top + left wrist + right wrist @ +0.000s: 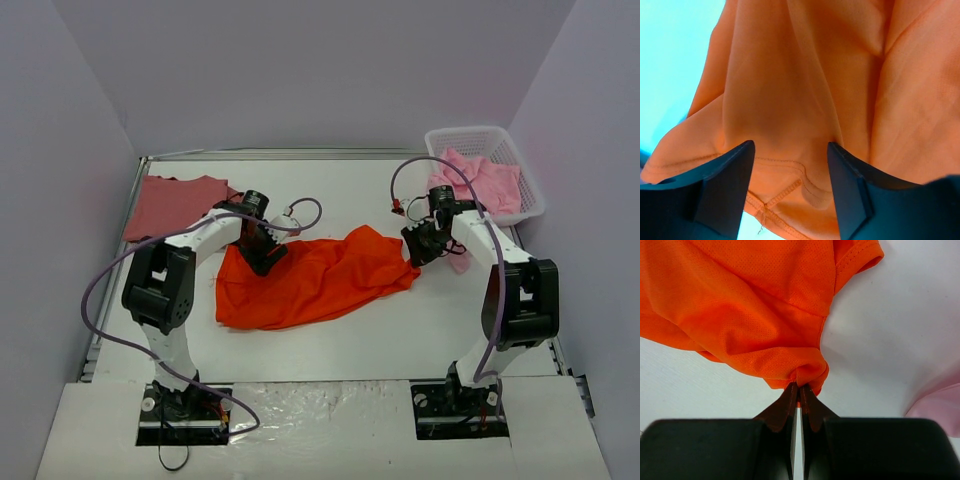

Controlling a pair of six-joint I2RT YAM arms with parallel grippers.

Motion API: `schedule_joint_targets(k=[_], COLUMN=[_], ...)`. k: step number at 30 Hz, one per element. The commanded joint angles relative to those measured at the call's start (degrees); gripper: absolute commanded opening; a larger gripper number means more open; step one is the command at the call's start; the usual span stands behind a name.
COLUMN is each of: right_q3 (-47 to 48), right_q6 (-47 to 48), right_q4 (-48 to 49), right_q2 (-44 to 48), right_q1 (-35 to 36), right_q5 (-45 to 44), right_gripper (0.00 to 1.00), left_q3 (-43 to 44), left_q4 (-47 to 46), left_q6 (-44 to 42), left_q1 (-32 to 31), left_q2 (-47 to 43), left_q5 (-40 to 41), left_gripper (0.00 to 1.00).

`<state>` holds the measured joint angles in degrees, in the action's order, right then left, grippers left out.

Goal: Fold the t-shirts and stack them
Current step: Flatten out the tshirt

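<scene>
Closest up, my left gripper [790,149] stands parted, with the hem of the orange-red t-shirt [805,75] loose between the jaws and unheld. At the other wrist, my right gripper [799,390] is clamped on a small bunch of its edge. From above, the shirt lies crumpled mid-table between my arms. A one-sided pull could drag it askew, or that thin pinch could slip.
</scene>
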<state>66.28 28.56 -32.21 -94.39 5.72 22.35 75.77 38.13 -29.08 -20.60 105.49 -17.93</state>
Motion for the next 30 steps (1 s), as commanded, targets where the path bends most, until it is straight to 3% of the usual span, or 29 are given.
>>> schedule_joint_targets(k=[1, 10, 14, 30], right_q3=[-0.28, -0.63, -0.63, 13.17], right_q6=[-0.26, -0.43, -0.61, -4.21], right_q4=[-0.14, 0.48, 0.48, -2.25], right_q2=[-0.80, -1.94, -0.71, 6.15], right_q1=[0.17, 0.35, 0.26, -0.53], right_q5=[-0.90, -1.52, -2.39, -11.63], right_gripper=[0.00, 0.00, 0.00, 0.00], left_q3=[1.49, 1.05, 1.58, 5.71], left_q4=[2.30, 1.51, 3.00, 10.21], left_q6=[-1.77, -2.30, -2.12, -0.98], left_q1=[0.38, 0.56, 0.56, 4.34], left_q2=[3.04, 6.66, 5.34, -16.98], left_q5=[0.62, 0.00, 0.35, 8.35], left_gripper=[0.57, 0.03, 0.02, 0.02])
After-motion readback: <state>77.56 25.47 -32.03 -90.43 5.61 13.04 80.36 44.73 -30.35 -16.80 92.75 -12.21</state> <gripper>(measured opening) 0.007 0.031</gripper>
